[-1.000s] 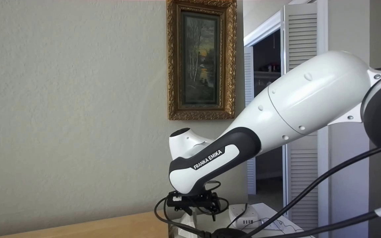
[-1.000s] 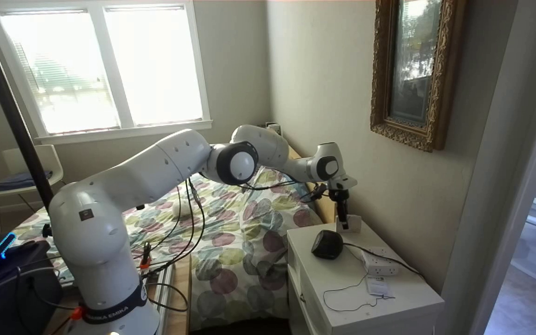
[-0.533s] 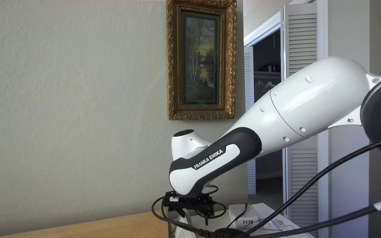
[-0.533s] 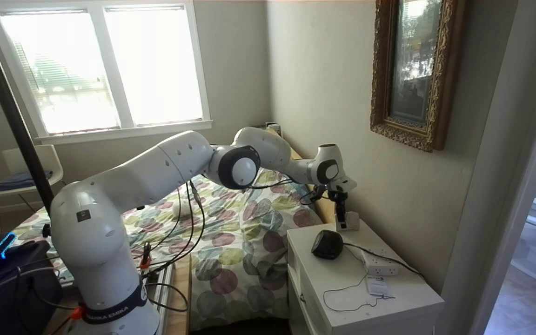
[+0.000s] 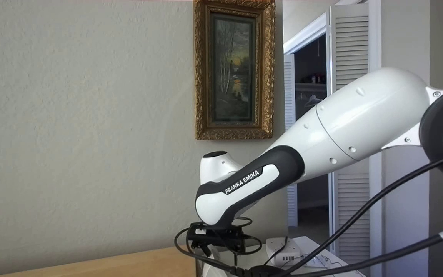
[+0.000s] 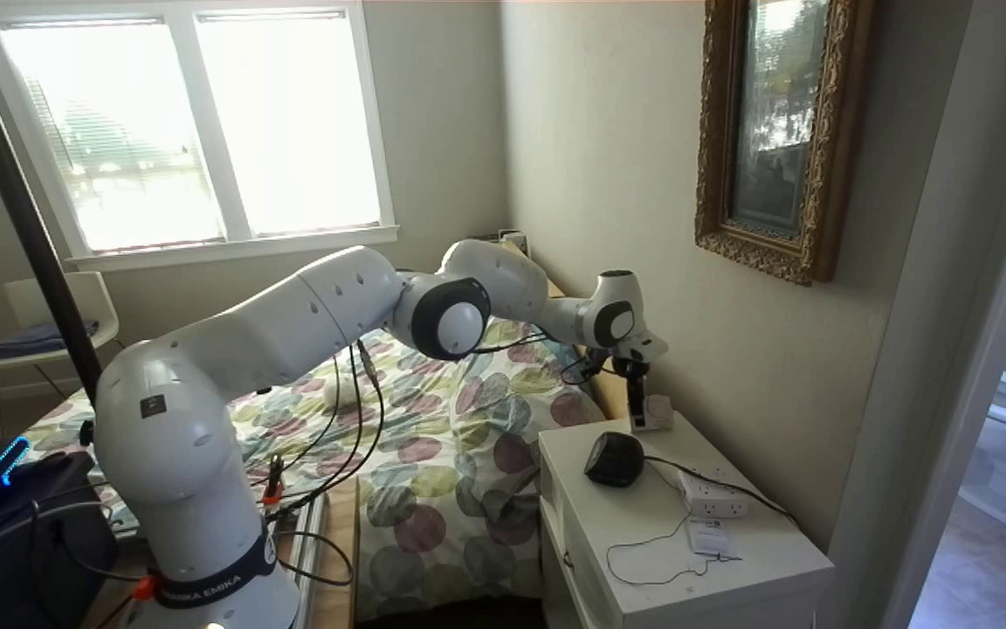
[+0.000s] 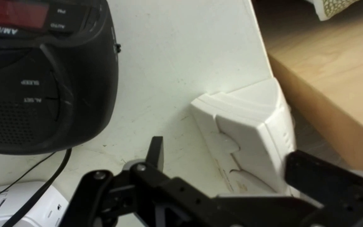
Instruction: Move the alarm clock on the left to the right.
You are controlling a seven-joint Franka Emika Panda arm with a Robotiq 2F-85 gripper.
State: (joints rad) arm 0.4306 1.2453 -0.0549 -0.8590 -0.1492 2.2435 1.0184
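The white wedge-shaped device [image 7: 247, 132], seemingly an alarm clock, stands at the edge of the white nightstand [image 6: 669, 542] beside the wooden headboard. It shows in both exterior views [image 6: 660, 412] [image 5: 210, 271], partly hidden by the gripper. A black clock radio [image 7: 87, 78] stands apart from it on the nightstand, and shows in an exterior view [image 6: 615, 459]. My gripper [image 7: 227, 155] is open, its fingers on either side of the white clock. One finger is at or against the clock's headboard-side edge; the other is apart from it. The gripper shows low at the nightstand [image 6: 637, 409] [image 5: 220, 254].
A white power strip [image 6: 713, 496] with a black cord [image 7: 39, 192] stands near the black clock radio. A thin wire and a small white card [image 6: 709, 536] lie on the nightstand. The headboard [image 7: 339, 78] borders it closely. The wall with a framed picture [image 6: 782, 131] rises behind.
My gripper has lowered and moved slightly left in one exterior view. The white clock appears to have shifted or turned a little beside the fingers. The black clock radio has not moved.
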